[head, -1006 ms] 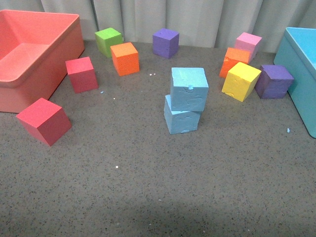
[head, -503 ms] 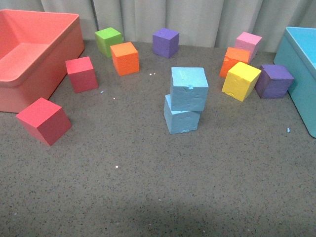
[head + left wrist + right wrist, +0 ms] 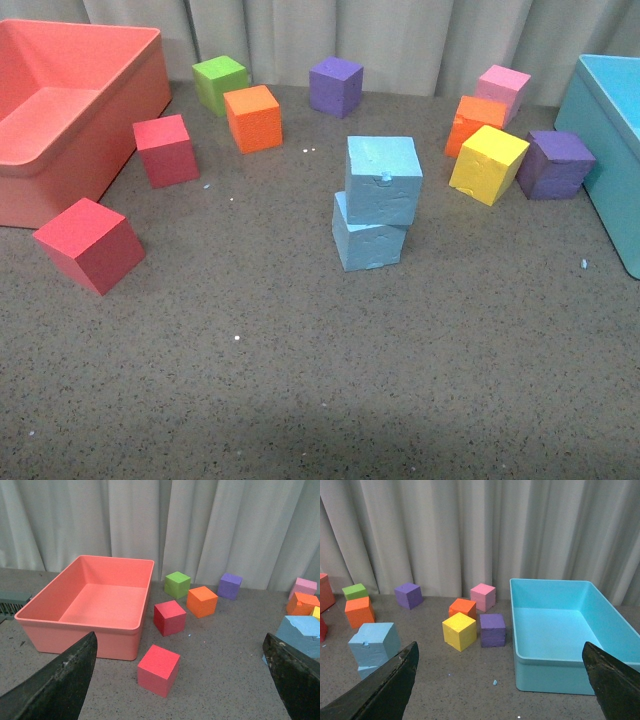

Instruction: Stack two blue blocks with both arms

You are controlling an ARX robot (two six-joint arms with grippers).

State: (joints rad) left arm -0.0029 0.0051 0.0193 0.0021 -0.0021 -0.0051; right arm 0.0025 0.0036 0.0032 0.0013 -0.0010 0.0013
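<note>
Claw fingers frame both wrist views, spread wide and gripping nothing: the left claw shows one dark finger at each lower corner of its picture, and the right claw shows the same, with a finger at each side. Neither arm appears in the front view, so both are drawn back from the blocks, their wrist cameras looking level across the bench toward the grey curtain.

At mid-bench the two blue blocks stand stacked. The upper block sits on the lower block, shifted a little to the right and turned slightly, so it overhangs on that side. No claw touches either one. The left wrist view catches only the stack's edge; the right wrist view shows the upper block with the lower one just visible beneath it.

Around the stack lie loose cubes: two red, green, two orange, two purple, pink and yellow. The pink bin stands at far left, the blue bin at far right.
</note>
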